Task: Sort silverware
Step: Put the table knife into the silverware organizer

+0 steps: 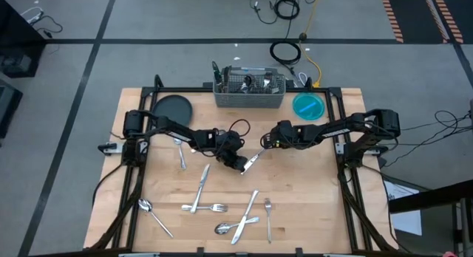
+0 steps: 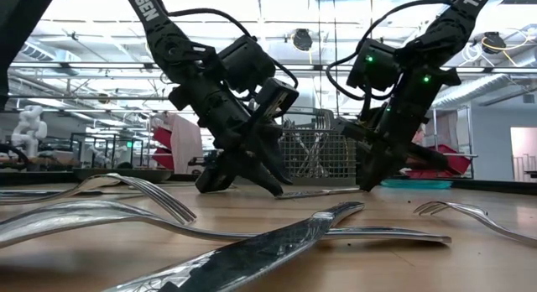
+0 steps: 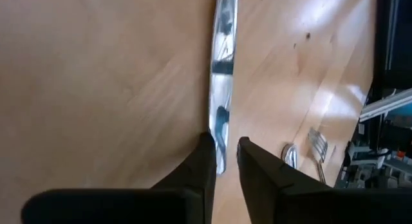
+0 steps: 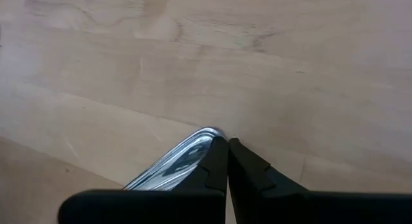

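Steel knife (image 1: pixel 252 161) at frame centre: right gripper (image 1: pixel 265 144) shut against one end, left gripper (image 1: pixel 240 166) closing on the other. Left opens again next.

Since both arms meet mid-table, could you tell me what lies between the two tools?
One knife spans the gap in the high view: the left tool closes around one end, and the shut right tool presses on the other.

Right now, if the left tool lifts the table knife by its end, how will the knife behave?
The table knife looks like rigid polished metal, so it should stay straight, not sag. Its glossy surface may slip between the left tool's narrow fingers. Held by one end, it could pivot downward.
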`<state>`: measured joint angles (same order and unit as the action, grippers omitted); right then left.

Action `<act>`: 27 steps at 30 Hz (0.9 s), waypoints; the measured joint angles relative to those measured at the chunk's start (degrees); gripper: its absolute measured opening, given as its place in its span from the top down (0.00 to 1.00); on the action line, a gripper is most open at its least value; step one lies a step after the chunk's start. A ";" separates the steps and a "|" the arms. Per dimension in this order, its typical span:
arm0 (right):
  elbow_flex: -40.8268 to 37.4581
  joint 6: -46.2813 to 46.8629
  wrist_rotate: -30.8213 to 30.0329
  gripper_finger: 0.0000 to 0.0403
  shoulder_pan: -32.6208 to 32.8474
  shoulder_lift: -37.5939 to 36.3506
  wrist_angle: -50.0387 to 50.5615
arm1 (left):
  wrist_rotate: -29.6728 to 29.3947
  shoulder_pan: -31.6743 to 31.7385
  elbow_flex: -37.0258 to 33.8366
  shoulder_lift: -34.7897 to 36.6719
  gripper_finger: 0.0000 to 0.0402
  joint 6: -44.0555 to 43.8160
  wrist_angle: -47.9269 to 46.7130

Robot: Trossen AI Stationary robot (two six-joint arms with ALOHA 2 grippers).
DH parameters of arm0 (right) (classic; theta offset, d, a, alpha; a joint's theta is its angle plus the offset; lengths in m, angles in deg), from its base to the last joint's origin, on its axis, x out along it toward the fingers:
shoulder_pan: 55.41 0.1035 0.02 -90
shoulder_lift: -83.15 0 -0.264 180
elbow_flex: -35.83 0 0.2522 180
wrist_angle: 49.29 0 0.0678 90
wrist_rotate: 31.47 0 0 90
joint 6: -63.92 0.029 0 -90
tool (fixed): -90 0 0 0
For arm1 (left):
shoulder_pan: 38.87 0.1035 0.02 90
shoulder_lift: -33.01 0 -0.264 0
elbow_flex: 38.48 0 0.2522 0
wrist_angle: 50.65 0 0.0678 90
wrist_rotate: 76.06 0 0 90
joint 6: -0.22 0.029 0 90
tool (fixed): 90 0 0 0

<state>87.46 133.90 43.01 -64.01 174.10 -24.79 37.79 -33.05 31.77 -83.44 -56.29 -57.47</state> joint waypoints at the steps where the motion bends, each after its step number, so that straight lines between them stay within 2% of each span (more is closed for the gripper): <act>1: 0.01 0.27 -0.10 1.00 0.34 -0.01 0.56 | -0.80 0.53 -0.07 0.62 0.83 0.49 0.03; 11: 0.04 8.15 -0.18 1.00 6.64 -0.08 2.04 | -3.16 7.39 -0.87 7.46 0.83 1.98 -2.50; 16: 0.04 11.54 -1.13 1.00 9.51 -0.08 3.11 | -1.00 9.23 -0.69 8.87 0.82 9.08 -14.49; 18: 0.04 12.36 -1.23 1.00 9.84 -0.08 3.42 | 2.54 9.84 -1.00 8.94 0.80 12.62 -17.80; 21: 0.02 13.43 -1.54 1.00 10.16 -0.08 3.52 | 7.46 9.49 -1.88 8.53 0.74 13.78 -17.70; 27: -0.02 13.83 -1.89 1.00 10.22 -0.06 3.35 | 8.83 7.42 -2.16 8.69 0.62 13.55 -11.37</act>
<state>87.44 147.73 41.12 -53.78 174.04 -21.44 46.63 -25.63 29.60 -74.75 -42.74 -68.84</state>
